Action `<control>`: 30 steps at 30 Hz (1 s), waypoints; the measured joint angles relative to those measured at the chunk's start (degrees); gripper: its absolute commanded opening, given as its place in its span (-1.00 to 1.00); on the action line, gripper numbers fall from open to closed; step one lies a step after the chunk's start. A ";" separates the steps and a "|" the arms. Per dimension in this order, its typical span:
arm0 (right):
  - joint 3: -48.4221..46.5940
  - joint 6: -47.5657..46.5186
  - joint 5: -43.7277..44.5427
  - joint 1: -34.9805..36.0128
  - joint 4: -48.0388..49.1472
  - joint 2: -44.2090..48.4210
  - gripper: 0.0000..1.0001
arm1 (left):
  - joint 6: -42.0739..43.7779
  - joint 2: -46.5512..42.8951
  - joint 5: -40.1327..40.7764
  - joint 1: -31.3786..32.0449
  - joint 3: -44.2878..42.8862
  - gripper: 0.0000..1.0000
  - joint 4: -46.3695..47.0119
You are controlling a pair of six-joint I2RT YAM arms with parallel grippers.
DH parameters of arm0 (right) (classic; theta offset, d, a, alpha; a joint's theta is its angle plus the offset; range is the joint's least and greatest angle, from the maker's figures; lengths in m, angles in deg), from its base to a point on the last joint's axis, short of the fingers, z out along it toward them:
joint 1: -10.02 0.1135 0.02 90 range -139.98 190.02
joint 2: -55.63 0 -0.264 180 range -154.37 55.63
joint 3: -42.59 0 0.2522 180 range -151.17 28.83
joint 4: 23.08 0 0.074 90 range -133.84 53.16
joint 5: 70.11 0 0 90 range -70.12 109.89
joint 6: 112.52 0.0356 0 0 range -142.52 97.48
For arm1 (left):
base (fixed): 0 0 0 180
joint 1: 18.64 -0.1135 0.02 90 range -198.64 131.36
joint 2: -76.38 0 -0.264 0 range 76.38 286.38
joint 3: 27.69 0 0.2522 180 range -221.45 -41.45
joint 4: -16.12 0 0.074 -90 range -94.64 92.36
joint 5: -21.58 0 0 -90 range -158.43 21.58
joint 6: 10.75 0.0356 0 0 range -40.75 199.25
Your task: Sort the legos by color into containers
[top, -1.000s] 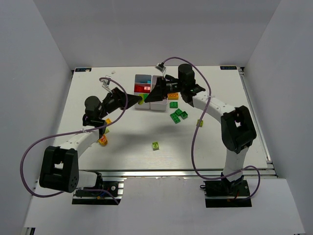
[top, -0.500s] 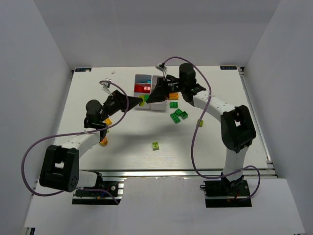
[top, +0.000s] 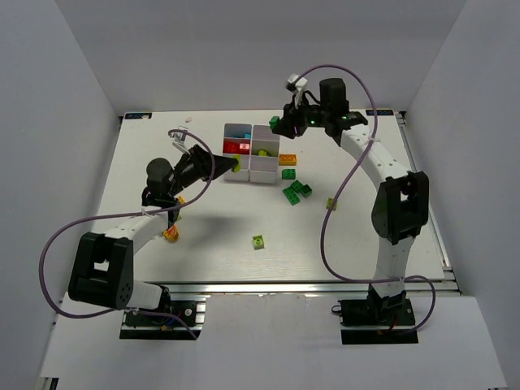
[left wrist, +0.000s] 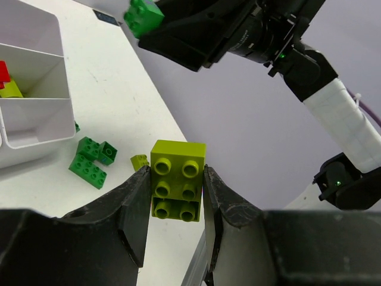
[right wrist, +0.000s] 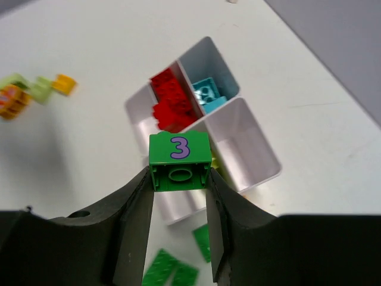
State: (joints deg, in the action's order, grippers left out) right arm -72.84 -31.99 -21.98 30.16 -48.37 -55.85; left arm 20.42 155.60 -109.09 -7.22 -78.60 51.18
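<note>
Legos (top: 296, 192) lie partly loose and partly sorted, and two are in grasp. The left pincer (left wrist: 175, 177) is clenched on a lime brick (left wrist: 177, 179), six studs facing the cam, w/ one finger flat on each side. From overhead that brick sits at the near row of the tray's (top: 262, 175) left column, but it's held well above the compartment. The right pincer (right wrist: 178, 179) is clamped on a green brick (right wrist: 178, 158) w/ a purple 3 on its face, held in the air clear above the tray. From overhead it hangs at the tray's far right corner. Inside the tray we make out red bricks (right wrist: 168, 101) in one compartment, a light blue brick (right wrist: 205, 95) in the adjoining one, and a bare white one beside them. Loose on the table (top: 366, 236) are dark green bricks (left wrist: 89, 164) near the tray's right side, an orange brick (top: 288, 160) against or just beside the tray (can't say which), a lone lime piece (top: 258, 241) well apart toward the front, and a small lime bit (top: 331, 203). Hard to read: in the right wrist view the green brick and fingers cover the tray's near compartments, w/ only a sliver of lime showing. The left wrist view cuts the tray off at the frame edge. Orange and yellow pieces (top: 171, 234) sit partly under the left arm (top: 130, 231) and are blurred in the right wrist view.
</note>
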 measured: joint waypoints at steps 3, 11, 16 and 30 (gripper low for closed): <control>-3.96 -8.04 5.55 1.49 -2.82 -3.17 -1.00 | 2.12 0.24 0.81 0.79 -1.73 -1.00 -3.61; -9.75 -18.71 16.06 4.46 -5.66 -12.26 -0.95 | 4.13 1.62 1.22 2.34 -2.12 -1.00 -7.06; -11.43 -22.47 19.96 4.85 -5.70 -14.67 -0.74 | 4.81 2.23 1.27 2.67 -2.73 -1.00 -8.66; -11.45 -25.70 22.71 5.40 -3.52 -15.37 -0.14 | 5.49 3.04 1.27 3.08 -3.41 -1.00 -9.94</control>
State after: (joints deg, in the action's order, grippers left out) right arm -84.29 -57.70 0.73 35.56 -51.89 -71.22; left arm 25.91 158.63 -107.82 -4.14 -82.01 41.24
